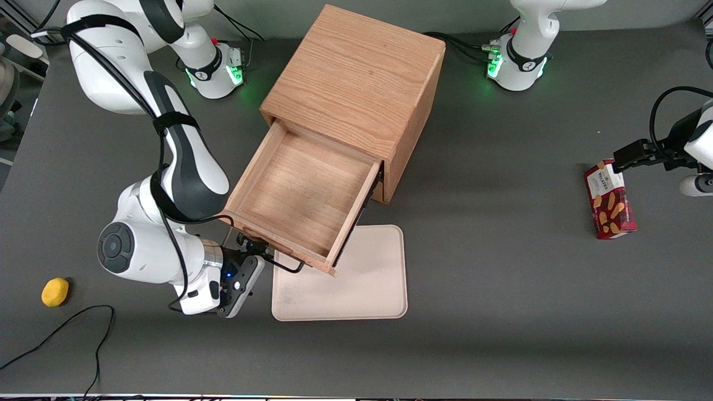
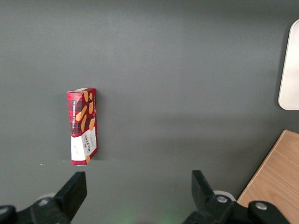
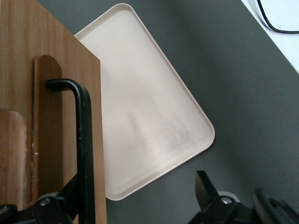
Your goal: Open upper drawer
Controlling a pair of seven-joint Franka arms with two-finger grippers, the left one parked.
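Observation:
The upper drawer [image 1: 301, 189] of the oak cabinet [image 1: 356, 83] stands pulled far out, and its bare wooden floor shows. Its front panel [image 3: 56, 93] carries a thin black wire handle [image 1: 285, 267] [image 3: 84, 140]. My gripper [image 1: 250, 250] [image 3: 138, 186] is in front of the drawer at handle height, open wide. The handle bar runs just inside one finger, and the second finger [image 3: 205, 191] is well apart from it over the table. The lower drawer is hidden under the open one.
A beige tray [image 1: 362, 278] [image 3: 145, 107] lies on the table, partly under the drawer's front. A yellow fruit [image 1: 55, 292] and a black cable [image 1: 67, 328] lie toward the working arm's end. A red biscuit box [image 1: 610, 199] [image 2: 82, 126] lies toward the parked arm's end.

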